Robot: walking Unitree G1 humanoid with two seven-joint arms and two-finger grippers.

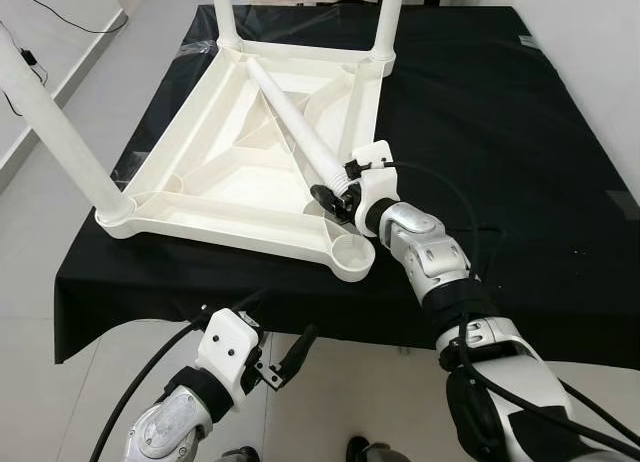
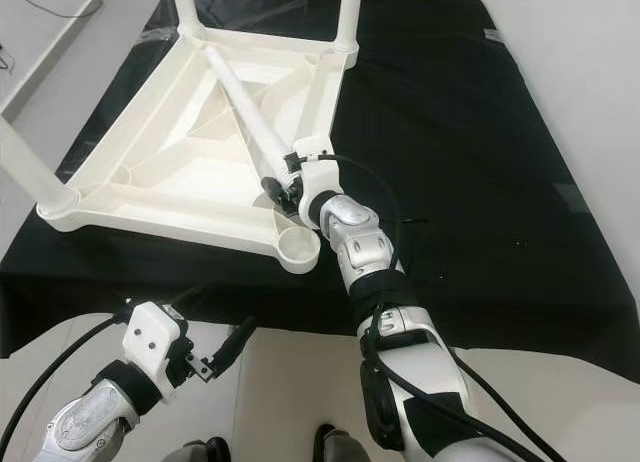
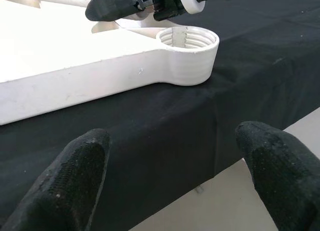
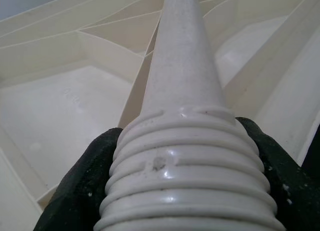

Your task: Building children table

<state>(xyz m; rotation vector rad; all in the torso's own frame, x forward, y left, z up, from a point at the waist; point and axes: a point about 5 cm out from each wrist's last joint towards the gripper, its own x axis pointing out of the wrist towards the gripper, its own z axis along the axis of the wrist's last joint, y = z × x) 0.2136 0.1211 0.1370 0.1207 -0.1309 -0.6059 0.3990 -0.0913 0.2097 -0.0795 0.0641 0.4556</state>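
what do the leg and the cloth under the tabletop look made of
Leg: seems moulded plastic, cream, slightly glossy; the ridged screw thread shines where the right claw grips it. Cloth: looks like matte black woven fabric, draping over the edge without any glare.

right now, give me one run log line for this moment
stage: fitting last leg | right gripper: shut on loose leg at threaded end | left gripper: open, near table edge | corner socket: empty

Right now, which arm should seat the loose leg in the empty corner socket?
Right. The right gripper is shut on the loose leg at its threaded end, close to the empty socket. The left gripper hangs open near the black table edge, holding nothing.
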